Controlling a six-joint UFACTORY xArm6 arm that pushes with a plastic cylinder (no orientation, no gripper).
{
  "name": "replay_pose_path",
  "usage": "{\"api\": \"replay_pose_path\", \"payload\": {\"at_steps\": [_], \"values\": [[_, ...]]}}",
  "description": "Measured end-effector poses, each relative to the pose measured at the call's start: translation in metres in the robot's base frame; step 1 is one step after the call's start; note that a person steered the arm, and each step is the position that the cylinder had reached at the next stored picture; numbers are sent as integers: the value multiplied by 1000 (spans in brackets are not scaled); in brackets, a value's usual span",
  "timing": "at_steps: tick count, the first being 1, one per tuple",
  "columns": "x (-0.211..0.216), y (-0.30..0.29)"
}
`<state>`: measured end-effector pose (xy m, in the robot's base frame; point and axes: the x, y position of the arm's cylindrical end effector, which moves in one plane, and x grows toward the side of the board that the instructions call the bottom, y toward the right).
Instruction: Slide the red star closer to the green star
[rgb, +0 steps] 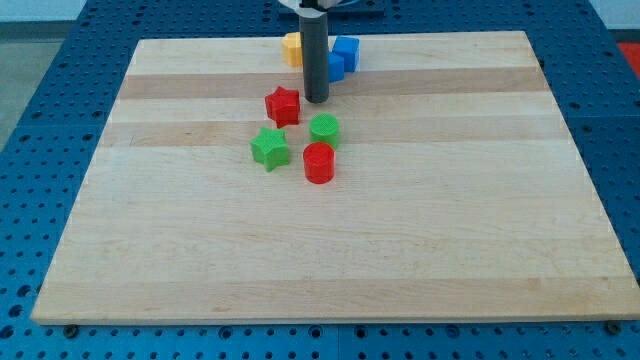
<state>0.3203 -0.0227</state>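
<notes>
Tip (317, 99) just right of red star (283, 106), perhaps touching; green star (269, 148) below.

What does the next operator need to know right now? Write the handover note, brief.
Tip: my tip is on the board, just to the view's right of the red star, slightly above it, with a small gap.
Job's things: the red star sits just above the green star, apart from it.
Nearby: a green cylinder and a red cylinder to the right of the stars; a blue block and a yellow block near the top edge, partly behind the rod.
Done: the stars are already near each other.
Left: probably bring the tip above the red star and push it down toward the green star.
</notes>
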Motion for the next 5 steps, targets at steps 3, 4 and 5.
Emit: {"api": "replay_pose_path", "payload": {"at_steps": [3,4,5], "values": [[-5,-40],[1,-41],[3,-42]]}}
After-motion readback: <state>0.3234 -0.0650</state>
